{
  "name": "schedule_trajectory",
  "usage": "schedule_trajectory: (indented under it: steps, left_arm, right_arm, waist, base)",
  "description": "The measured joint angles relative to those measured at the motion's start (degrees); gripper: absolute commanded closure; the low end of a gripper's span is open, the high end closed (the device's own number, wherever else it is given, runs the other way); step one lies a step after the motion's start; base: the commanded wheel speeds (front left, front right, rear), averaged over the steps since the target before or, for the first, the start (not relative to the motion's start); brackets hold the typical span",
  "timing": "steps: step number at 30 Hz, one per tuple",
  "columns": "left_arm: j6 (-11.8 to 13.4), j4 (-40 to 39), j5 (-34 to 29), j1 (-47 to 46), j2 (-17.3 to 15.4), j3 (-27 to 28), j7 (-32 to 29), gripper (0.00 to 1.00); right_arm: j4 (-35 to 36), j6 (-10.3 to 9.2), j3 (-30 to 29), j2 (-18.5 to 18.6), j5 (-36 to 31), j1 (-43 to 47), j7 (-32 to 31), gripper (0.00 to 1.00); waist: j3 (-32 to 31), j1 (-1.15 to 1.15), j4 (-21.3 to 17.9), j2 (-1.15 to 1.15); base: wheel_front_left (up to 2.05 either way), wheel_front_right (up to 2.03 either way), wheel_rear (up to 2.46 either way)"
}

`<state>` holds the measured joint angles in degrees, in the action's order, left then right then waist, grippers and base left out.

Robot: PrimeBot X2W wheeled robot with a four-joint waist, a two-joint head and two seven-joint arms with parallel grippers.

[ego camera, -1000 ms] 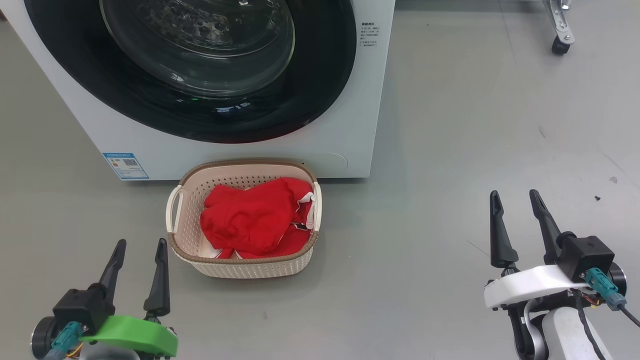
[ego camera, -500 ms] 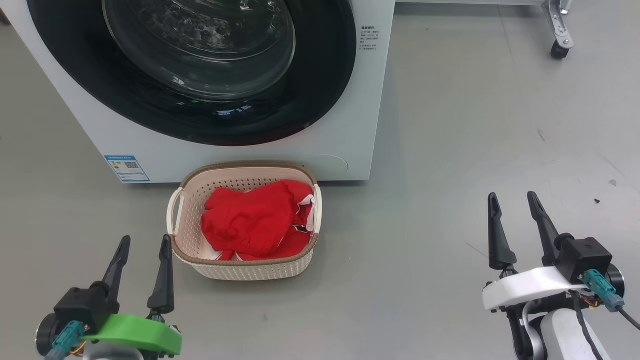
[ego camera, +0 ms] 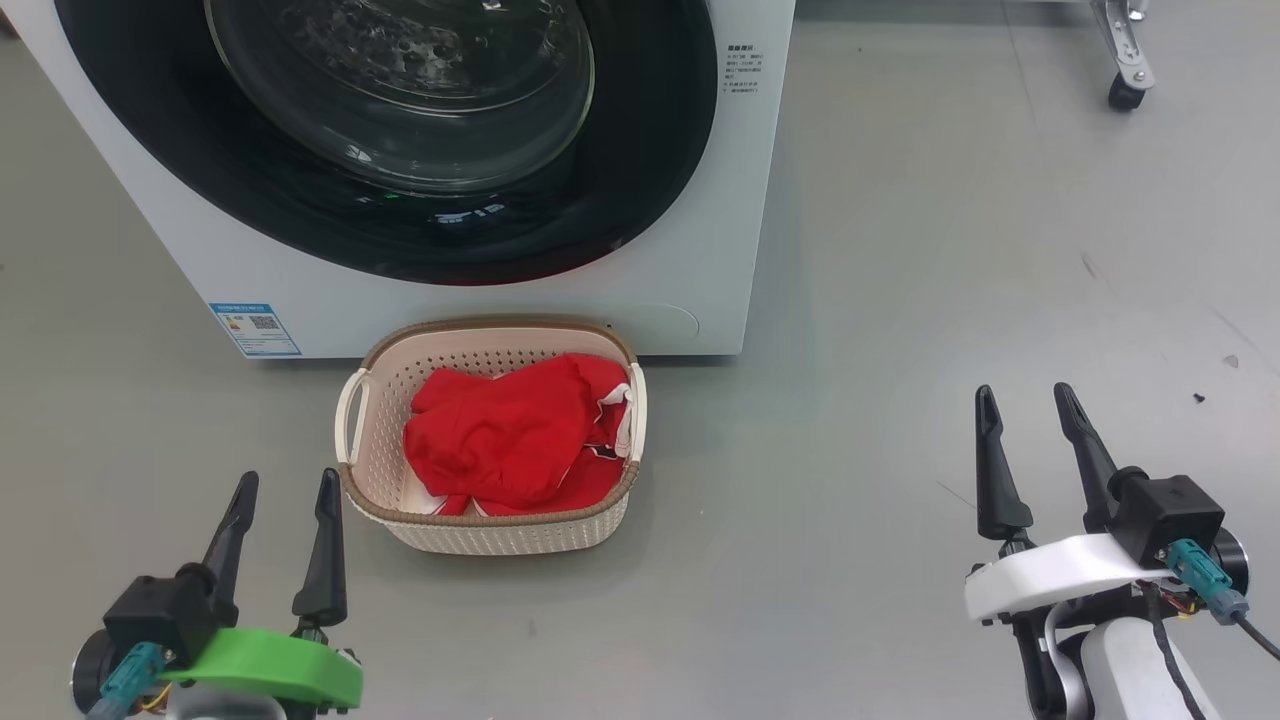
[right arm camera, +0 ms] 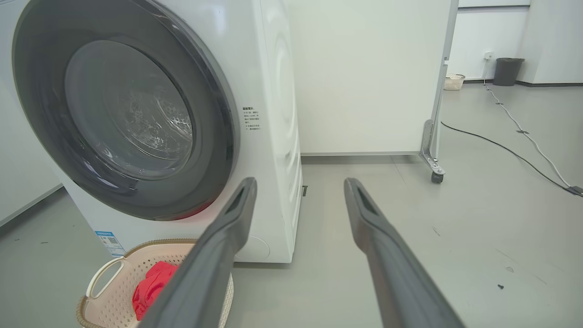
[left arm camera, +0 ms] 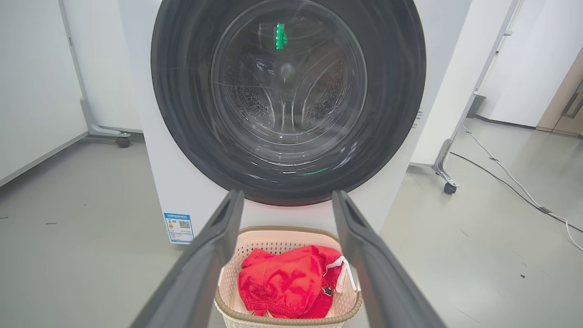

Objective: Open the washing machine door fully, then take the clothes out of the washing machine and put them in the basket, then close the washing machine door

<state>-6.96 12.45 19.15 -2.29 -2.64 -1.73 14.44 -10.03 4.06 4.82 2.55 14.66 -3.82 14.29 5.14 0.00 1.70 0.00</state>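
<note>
The white washing machine [ego camera: 700, 200] stands ahead with its black-rimmed glass door [ego camera: 400, 130] shut flat against the front; through the glass in the left wrist view I see bare steel drum behind the door [left arm camera: 287, 91]. On the floor before it sits the cream basket [ego camera: 500, 530], holding the red clothes [ego camera: 505, 440] with white trim. My left gripper [ego camera: 285, 485] hovers open just left of the basket, nothing between its fingers. Far to the right, my right gripper [ego camera: 1025, 395] is open and empty too. The basket [right arm camera: 109, 291] and clothes [right arm camera: 152, 284] show low left in the right wrist view.
Grey floor surrounds the machine. A white partition on castor feet [right arm camera: 432, 173] stands right of the machine, with a cable [right arm camera: 501, 146] trailing across the floor behind it. Another castor [left arm camera: 122, 142] sits left of the machine. A blue sticker [ego camera: 255, 330] marks the machine's lower left.
Only slight shifts of the head view; the door, the basket and both open grippers stay where they were.
</note>
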Motion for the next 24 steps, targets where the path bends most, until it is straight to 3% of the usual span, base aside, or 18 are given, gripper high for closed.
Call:
schedule_trajectory:
  steps: [1,2,9,24]
  left_arm:
    - [0.0,-0.02,0.08,0.0,0.01,0.01,0.0,0.0]
    - [0.01,0.26,0.08,0.0,0.03,-0.04,-0.04,1.0]
    - [0.01,2.23,1.15,0.8,0.57,-0.4,-0.33,1.0]
    - [0.01,2.23,14.36,0.85,0.6,-0.01,-3.38,1.0]
  right_arm:
    - [0.03,-0.01,0.04,0.0,0.0,0.0,-0.01,0.0]
    - [-0.26,-0.02,0.04,-0.07,-0.01,0.01,-0.05,1.0]
    - [-2.44,-0.02,0.09,-0.76,0.9,1.94,-0.36,1.0]
    - [-2.32,0.4,-0.89,-0.75,15.18,1.94,-2.7,1.0]
  waist:
    - [0.03,0.0,0.01,0.0]
    - [0.04,0.0,0.02,0.0]
    - [-0.02,0.0,-0.02,0.0]
    - [-0.94,0.0,-0.32,0.0]
  base:
    - [0.0,0.0,0.0]
    - [0.0,0.0,0.0]
    - [0.0,0.0,0.0]
    - [0.0,0.0,0.0]
